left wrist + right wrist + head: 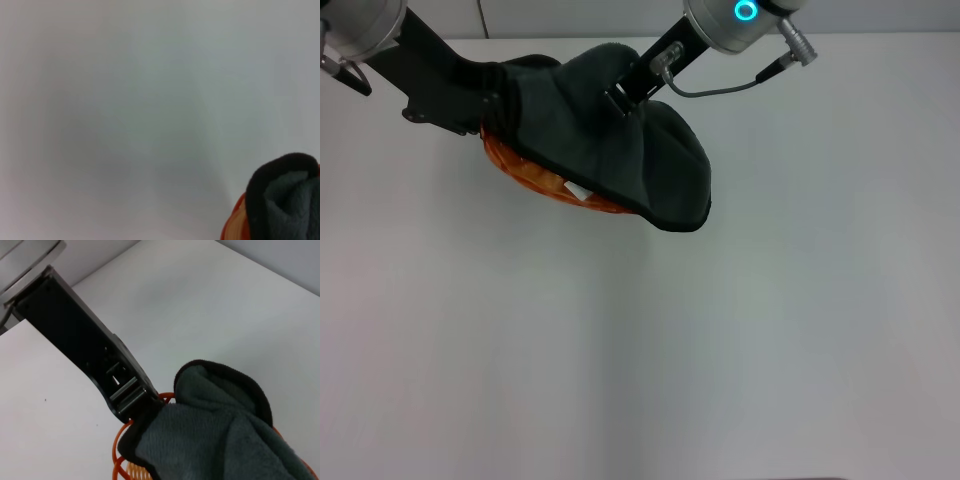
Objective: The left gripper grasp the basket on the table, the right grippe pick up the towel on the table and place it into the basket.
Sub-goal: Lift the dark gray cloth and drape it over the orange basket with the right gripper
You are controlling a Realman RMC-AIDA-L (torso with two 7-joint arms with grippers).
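Item, head view: we log an orange wire basket (535, 180) at roughly 11 o'clock above the white table (720, 340), most of it buried under a dark grey-green towel (610, 150). The towel drapes over the basket and spills past its rim toward 3 o'clock, the black-edged overhang lying beyond the wire; a small white tag (578, 190) shows at the near edge against the orange. The left gripper (492, 105) enters from 10 o'clock and meets the basket's far-left rim; the right wrist view shows this black claw (131, 399) clamped on the wire loops (122, 440) with the towel (220, 435) pressed against it. The right gripper (625, 102) comes in from 1 o'clock and sits on top of the towel; its fingertips sink into the cloth, and we cannot tell how wide they stand. The left wrist view gives a towel fold (285, 195) and a sliver of orange basket (237, 222).
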